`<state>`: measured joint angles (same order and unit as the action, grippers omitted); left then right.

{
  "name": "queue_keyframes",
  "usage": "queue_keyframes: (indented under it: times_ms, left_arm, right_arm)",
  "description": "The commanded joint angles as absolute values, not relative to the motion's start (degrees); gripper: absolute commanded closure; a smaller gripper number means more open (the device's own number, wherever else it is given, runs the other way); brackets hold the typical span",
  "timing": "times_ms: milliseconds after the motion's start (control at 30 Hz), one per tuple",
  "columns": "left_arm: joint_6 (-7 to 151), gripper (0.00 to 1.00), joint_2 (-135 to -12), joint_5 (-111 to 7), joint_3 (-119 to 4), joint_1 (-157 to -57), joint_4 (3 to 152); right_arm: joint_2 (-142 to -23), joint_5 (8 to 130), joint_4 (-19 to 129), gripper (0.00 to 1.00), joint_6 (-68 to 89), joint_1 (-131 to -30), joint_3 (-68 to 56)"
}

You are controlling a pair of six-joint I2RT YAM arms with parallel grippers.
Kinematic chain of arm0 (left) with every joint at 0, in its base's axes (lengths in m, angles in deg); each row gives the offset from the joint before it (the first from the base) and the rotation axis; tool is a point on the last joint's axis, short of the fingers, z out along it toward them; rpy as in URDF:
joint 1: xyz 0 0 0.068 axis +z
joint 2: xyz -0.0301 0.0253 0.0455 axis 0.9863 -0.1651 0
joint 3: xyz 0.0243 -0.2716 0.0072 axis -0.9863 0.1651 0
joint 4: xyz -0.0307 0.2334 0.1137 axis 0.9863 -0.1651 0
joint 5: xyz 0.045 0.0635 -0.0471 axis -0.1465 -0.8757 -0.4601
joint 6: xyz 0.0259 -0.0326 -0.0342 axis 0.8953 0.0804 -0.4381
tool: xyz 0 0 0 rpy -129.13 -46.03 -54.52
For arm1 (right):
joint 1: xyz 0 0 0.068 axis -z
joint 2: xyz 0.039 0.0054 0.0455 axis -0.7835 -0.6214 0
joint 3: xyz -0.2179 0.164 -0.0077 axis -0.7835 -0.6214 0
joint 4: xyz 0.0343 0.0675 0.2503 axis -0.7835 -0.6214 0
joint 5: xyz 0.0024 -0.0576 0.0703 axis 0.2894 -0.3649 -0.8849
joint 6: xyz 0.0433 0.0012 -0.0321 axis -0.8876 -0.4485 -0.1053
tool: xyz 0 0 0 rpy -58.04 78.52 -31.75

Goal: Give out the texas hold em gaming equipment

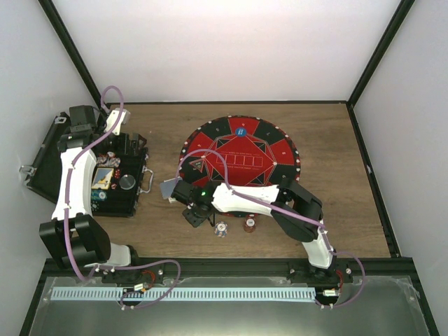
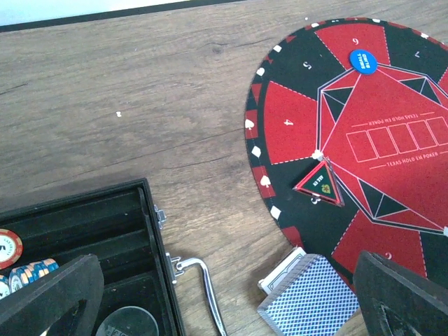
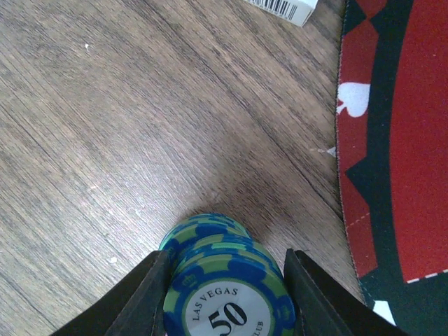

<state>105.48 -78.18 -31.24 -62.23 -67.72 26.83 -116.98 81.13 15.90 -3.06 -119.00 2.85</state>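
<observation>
Blue-green "LAS VEGAS 50" chip stack (image 3: 218, 262) — right pincer (image 3: 227, 297) tight around it, left pincer (image 2: 224, 297) wide apart

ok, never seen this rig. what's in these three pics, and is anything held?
Two white robot arms are bolted at the near edge of a wooden table. The wide picture is from a fixed camera above and behind them; the other two are from a camera on each wrist, looking past its own tool. On the table: a round red-and-black poker mat with a blue button on it, an open black case holding chips, a deck of blue-backed cards beside the mat, and two small chip stacks near the arms. The left tool is wide open by the case, holding nothing. The right tool is closed on a stack of blue-and-green chips marked 50, beside the mat.
</observation>
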Motion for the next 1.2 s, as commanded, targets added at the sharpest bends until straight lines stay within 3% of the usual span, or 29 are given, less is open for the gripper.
queue_keyframes:
  times_ms: [0,367,633,867,1167]
  left_arm:
    - [106.5,0.00,-77.8,-29.8,-63.4,-67.5,26.0]
    - [106.5,0.00,-77.9,-28.6,-63.5,-67.4,25.6]
    - [106.8,0.00,-77.6,-28.5,-63.8,-67.5,25.1]
    - [106.8,0.00,-77.4,-28.0,-64.3,-67.5,24.9]
    - [107.0,0.00,-77.4,-27.8,-64.9,-67.4,24.8]
  right_arm:
    - [-114.1,82.9,13.8,0.73,-3.2,-119.6,5.8]
    - [-112.1,85.3,9.9,0.75,-2.7,-118.7,9.6]
    - [-111.4,84.0,11.2,0.75,0.7,-109.2,11.4]
    - [-117.3,82.5,14.1,0.76,4.9,-99.4,14.3]
    - [-127.7,81.4,14.8,0.79,7.4,-95.7,21.5]
